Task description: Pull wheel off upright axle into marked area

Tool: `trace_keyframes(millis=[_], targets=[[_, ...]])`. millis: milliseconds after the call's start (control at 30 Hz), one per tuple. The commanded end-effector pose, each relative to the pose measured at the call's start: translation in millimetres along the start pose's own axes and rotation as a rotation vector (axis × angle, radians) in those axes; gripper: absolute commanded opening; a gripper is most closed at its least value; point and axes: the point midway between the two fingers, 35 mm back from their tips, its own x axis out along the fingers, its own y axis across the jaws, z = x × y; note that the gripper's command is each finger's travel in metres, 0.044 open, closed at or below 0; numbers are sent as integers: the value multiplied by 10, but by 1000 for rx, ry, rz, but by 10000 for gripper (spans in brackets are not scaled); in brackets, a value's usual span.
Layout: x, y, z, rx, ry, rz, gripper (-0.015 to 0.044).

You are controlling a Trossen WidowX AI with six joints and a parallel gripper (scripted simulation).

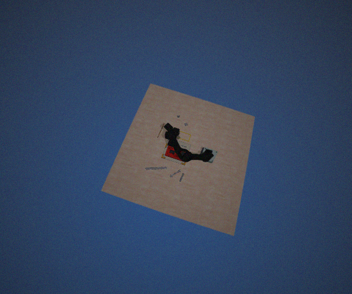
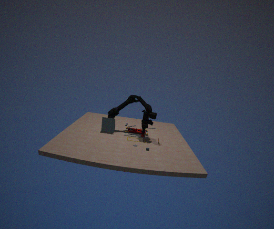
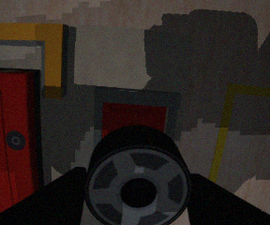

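Observation:
A dark wheel with grey spokes (image 3: 140, 137) is between my fingers in the wrist view, its face towards the camera. My gripper (image 2: 143, 133) (image 3: 137, 182) is shut on it, low over the table beside the red block. The hub hole looks dark; the upright axle is not seen clearly, so I cannot tell whether the wheel is still around it. A red square with a grey border (image 3: 135, 112) shows just behind the wheel. The marked area's yellow outline (image 1: 190, 137) (image 3: 222, 137) lies to the right of the wheel in the wrist view.
The red block (image 1: 172, 153) (image 2: 135, 130) (image 3: 20, 117) has yellow corner brackets (image 3: 54, 61) around it. A thin strip (image 1: 160, 130) (image 2: 158, 141) lies flat on the table near my gripper. A small grey cube (image 1: 178, 116) (image 2: 147, 149) and grey bars (image 1: 155, 168) lie around. A grey-green panel (image 2: 108, 125) stands by the arm's base.

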Motion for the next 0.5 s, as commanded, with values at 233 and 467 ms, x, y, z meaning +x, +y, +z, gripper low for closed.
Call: trace_keyframes(millis=[233,467], targets=[[-81,3,11,-5,-9,-7,0],[-104,3,10,-5,-9,-7,0]])
